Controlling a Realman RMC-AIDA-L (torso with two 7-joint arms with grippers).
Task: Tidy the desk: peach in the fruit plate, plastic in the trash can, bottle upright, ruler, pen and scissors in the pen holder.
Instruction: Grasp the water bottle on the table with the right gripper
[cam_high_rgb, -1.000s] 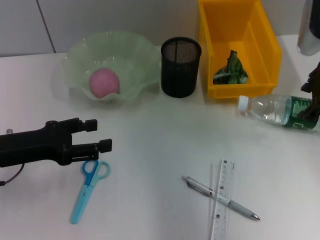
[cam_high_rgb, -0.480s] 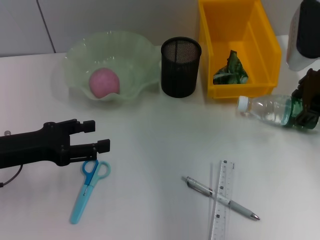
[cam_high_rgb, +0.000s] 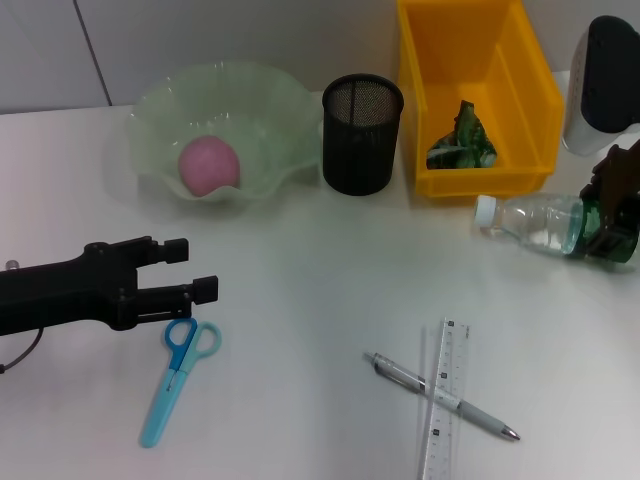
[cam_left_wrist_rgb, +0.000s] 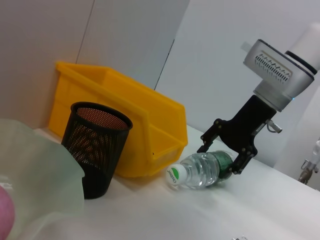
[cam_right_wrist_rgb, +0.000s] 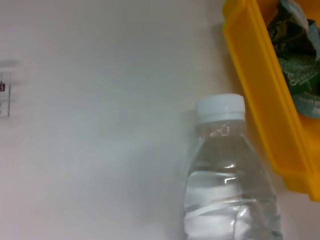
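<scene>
We see the right gripper (cam_left_wrist_rgb: 227, 156) with fingers apart around the lying clear green-labelled plastic bottle (cam_high_rgb: 545, 221), while the left gripper (cam_high_rgb: 190, 270) hovers open above the blue-handled scissors (cam_high_rgb: 176, 375).

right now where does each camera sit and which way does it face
Head view: on the robot's head, looking forward and down at the desk; shows the left gripper above the scissors and the right gripper around the lying bottle.
Left wrist view: on the left arm, facing across the desk to the pen holder, trash can and the right gripper; none of its own jaws show.
Right wrist view: on the right arm, looking down the bottle toward its cap; no jaws show.
All three share the bottle and trash can.
</scene>
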